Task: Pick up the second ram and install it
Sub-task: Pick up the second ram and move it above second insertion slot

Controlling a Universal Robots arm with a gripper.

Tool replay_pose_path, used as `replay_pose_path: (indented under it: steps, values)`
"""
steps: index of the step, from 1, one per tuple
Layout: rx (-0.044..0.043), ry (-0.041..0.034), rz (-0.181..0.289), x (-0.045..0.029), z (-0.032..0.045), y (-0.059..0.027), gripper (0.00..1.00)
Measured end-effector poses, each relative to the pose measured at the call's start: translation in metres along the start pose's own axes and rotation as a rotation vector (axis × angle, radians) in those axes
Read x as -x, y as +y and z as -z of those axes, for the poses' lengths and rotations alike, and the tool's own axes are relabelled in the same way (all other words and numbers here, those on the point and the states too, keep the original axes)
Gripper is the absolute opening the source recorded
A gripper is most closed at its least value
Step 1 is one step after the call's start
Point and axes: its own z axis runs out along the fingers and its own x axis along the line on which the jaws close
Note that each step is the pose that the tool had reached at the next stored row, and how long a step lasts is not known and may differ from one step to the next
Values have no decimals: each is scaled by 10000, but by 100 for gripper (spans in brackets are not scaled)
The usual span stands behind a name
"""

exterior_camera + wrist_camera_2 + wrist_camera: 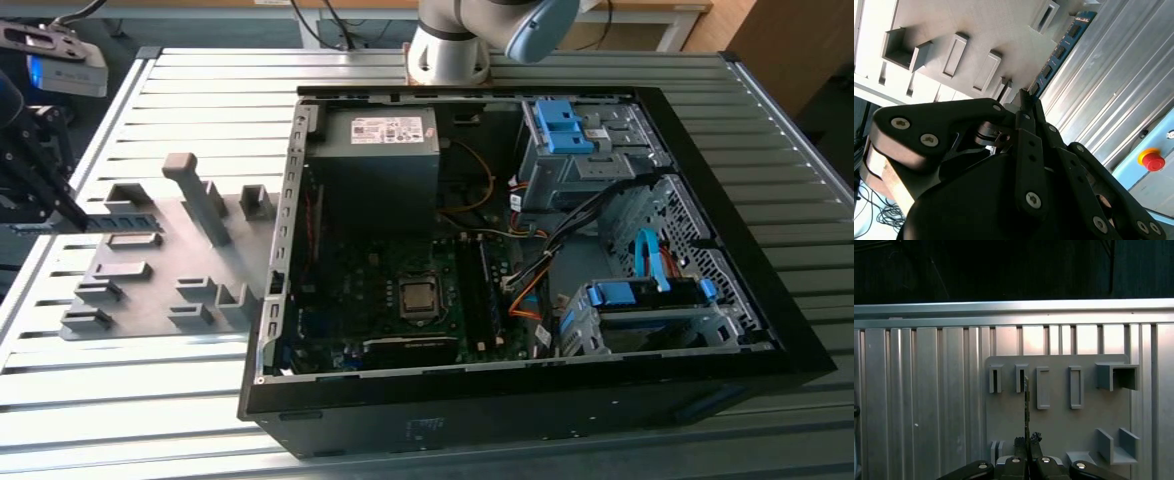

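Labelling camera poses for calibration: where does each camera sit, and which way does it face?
Exterior view: high off the arm, looking down on PC case, holder plate; arm base shows.
First wrist view: behind gripper, facing holder plate.
Second wrist view: behind gripper, obliquely.
Shared: both wrist views show the second ram gripped.

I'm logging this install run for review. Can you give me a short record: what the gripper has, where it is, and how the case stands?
gripper: shut on the second ram
second ram: thin strip with black chips, over the holder plate
holder plate: grey, with slot blocks, on the slatted table, at the exterior view's left of the PC case
PC case: lying open, motherboard exposed
install: not yet done; the ram is away from the motherboard
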Motion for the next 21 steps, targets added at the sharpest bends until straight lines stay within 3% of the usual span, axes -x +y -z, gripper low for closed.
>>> replay_pose_path:
  steps: [21]
  values:
    - [1, 0, 0, -1, 84, -2, 14]
